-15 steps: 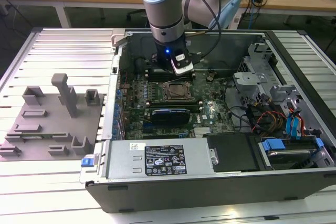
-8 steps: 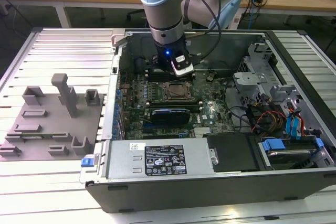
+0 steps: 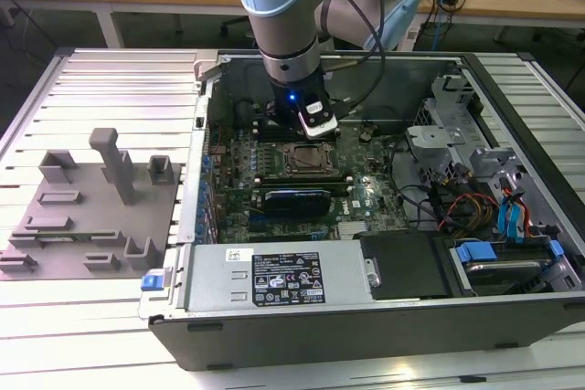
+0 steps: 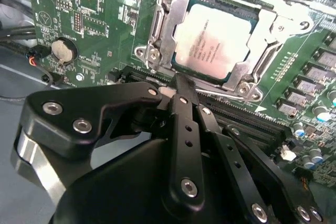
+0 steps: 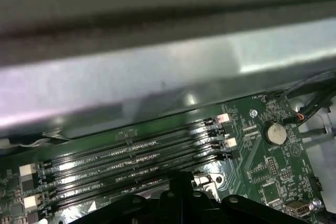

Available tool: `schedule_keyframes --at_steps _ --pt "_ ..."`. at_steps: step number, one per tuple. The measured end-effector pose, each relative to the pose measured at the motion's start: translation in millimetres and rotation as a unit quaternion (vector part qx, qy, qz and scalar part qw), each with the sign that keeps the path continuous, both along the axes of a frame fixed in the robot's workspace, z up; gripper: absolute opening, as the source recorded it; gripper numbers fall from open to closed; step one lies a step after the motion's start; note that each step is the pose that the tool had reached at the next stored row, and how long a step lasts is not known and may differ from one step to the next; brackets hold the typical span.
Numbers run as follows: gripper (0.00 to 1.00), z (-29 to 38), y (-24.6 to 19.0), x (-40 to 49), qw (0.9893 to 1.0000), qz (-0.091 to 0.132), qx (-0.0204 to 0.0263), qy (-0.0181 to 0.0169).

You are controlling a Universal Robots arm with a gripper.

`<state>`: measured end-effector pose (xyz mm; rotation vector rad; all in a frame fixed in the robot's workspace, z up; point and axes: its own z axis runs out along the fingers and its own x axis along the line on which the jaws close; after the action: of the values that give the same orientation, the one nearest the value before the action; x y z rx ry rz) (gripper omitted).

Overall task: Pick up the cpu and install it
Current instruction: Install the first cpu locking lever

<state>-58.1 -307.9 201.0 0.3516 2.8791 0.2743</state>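
The small flat square silvery-grey cpu already lies seated in the black socket frame with its metal bracket on the green motherboard, so installation looks done. The black gripper hovers just beside it, fingers pressed together, empty.

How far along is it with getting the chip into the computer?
The chip already lies in its socket on the green board, framed by the metal bracket. The gripper is shut with nothing between its fingers, poised just beside the socket. What looks left: whether the bracket is latched can't be told.
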Motion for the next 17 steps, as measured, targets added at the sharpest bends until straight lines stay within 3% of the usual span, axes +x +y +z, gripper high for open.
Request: schedule_keyframes --at_steps 7,9,10,17 --pt "0.11 5.6 0.0 0.1 1.0000 0.000 0.0008 -0.0001" --pt "0.11 5.8 7.0 -1.9 1.0000 0.000 0.0035 0.0000" --pt "0.11 5.2 7.2 -7.0 1.0000 0.000 0.0078 -0.0011" --pt "0.11 0.7 6.8 -7.1 0.9999 0.000 0.0077 -0.0118"
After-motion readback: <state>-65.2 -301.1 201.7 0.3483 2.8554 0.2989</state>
